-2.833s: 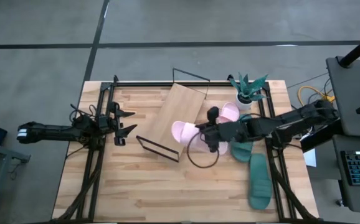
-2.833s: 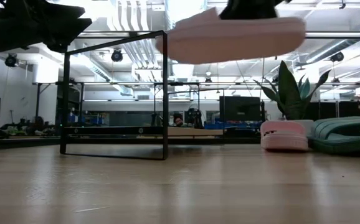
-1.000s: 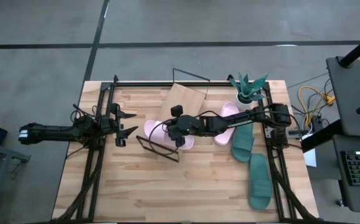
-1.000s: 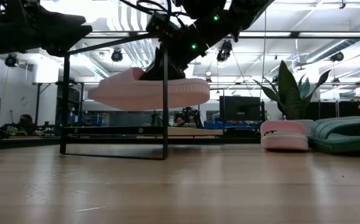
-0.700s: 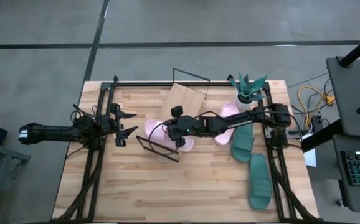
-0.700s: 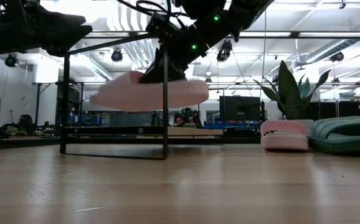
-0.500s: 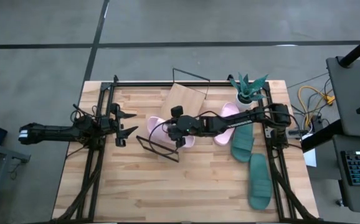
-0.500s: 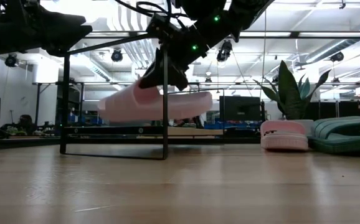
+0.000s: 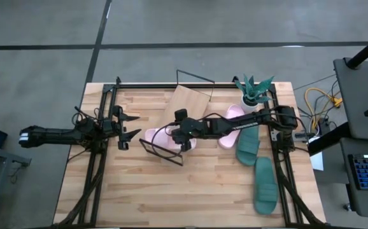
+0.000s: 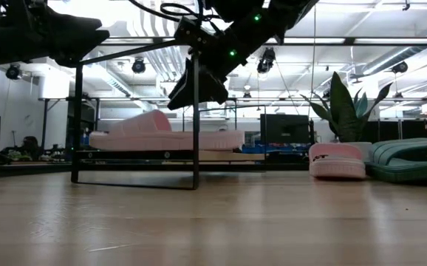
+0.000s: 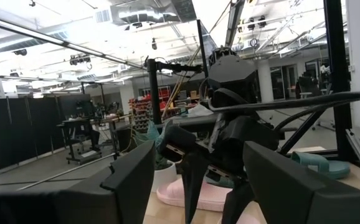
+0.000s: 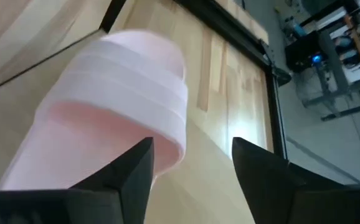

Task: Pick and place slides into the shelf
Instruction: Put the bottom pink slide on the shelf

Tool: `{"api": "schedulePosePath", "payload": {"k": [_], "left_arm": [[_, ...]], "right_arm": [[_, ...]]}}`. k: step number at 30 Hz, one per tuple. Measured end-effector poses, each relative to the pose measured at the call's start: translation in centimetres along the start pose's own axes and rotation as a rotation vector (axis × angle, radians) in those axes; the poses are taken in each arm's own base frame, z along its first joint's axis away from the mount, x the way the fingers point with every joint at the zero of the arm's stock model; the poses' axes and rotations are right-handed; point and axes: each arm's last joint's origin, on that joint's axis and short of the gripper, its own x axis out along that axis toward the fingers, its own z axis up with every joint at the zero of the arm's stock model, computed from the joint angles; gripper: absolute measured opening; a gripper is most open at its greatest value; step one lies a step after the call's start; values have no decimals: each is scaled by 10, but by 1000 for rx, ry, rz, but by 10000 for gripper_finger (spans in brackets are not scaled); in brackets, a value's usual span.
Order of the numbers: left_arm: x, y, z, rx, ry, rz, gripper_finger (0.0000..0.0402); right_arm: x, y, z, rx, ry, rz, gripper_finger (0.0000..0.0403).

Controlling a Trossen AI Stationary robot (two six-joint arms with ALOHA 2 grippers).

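Observation:
A pale pink slide (image 9: 158,135) lies sole-down on the near-left end of the shelf's wood board (image 9: 187,105); it also shows in the low view (image 10: 162,137) and the right wrist view (image 12: 118,93). My right gripper (image 10: 191,97) hangs open just above its heel end, fingers clear of it (image 12: 192,168). A second pink slide (image 9: 233,116) and two teal slides (image 9: 247,145) (image 9: 265,184) rest on the table to the right. My left gripper (image 9: 135,125) waits open at the table's left, clear of everything (image 11: 192,180).
The shelf's black wire frame (image 10: 196,111) stands upright around the board, one post right in front of my right gripper. A potted plant (image 9: 254,92) stands at the far right corner. Bare tabletop (image 9: 190,191) stretches along the near side.
My right gripper has opened and let go of the pink slide. The slide, held in the air above the shelf board a second ago, has dropped and now lies flat on the board, a little farther toward the table's left.

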Motion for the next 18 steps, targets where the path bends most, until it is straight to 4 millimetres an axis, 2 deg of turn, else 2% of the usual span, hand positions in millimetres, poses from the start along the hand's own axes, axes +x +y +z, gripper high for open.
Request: {"api": "schedulePosePath", "payload": {"k": [6, 9, 18], "left_arm": [[0, 0, 0, 0, 0, 0, 228], [0, 0, 0, 0, 0, 0, 228], [0, 0, -1, 0, 4, 0, 228]], "right_arm": [[-7, -3, 1, -40, 105, 59, 216], [-18, -8, 2, -43, 157, 91, 215], [-71, -24, 5, -22, 162, 139, 215]]}}
